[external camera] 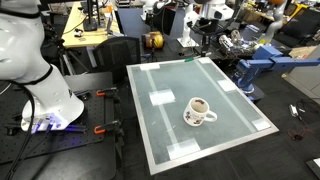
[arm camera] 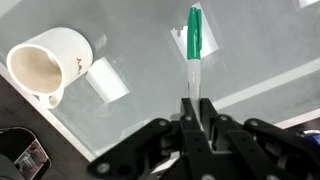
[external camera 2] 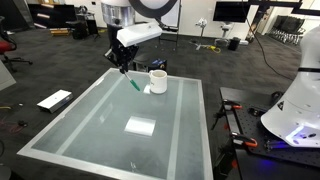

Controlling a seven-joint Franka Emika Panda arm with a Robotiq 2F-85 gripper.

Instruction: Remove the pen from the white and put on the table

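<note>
**Gripper holds pen clear of mug**

Gripper [arm camera: 195,112] fingers pinch narrow on the pale end of the green pen [arm camera: 194,40]. In the wrist view its long axis runs straight out to twelve o'clock. The white mug [arm camera: 45,62] sits at ten o'clock, apart from the pen. Bare table [arm camera: 265,50] lies beneath, and the pen hangs well clear of it. Lowering and letting go looks like the step left.

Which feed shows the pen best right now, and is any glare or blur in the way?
Wrist view: pen sharp and evenly lit, dark pincer up close looks softer, table without hard glare. In an exterior view the pen is just a thin streak by the mug; in an exterior view the mug is clear, but I cannot make out the pen.
</note>
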